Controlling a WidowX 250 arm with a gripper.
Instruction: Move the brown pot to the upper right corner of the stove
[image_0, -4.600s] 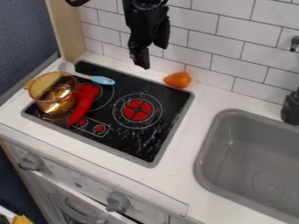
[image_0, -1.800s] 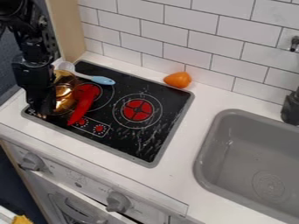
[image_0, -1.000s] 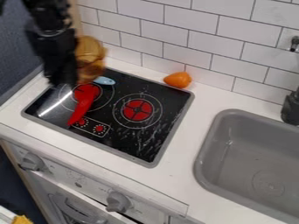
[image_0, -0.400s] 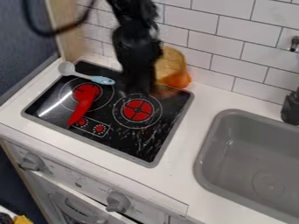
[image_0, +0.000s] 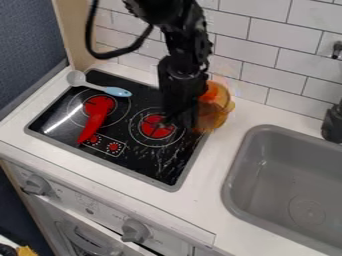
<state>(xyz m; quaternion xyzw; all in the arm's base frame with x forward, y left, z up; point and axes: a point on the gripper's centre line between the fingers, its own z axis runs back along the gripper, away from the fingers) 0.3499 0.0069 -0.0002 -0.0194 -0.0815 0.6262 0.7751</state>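
Since the frame before, the brown pot (image_0: 217, 111) and the gripper (image_0: 179, 121) had moved to the right and slightly down. The pot was in the upper right of the frame, at the stove's (image_0: 150, 162) upper right corner, partly past its edge. The gripper seemed clamped on the pot's near side. The carrying looked almost done; probably 2 steps were left, lowering and releasing. I could not tell if the pot touched the stove.

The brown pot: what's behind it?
White wall tiles. An orange patch also shows through the brown pot; whether behind or inside, I can't tell. The black gripper covers part of the pot and anything behind there.
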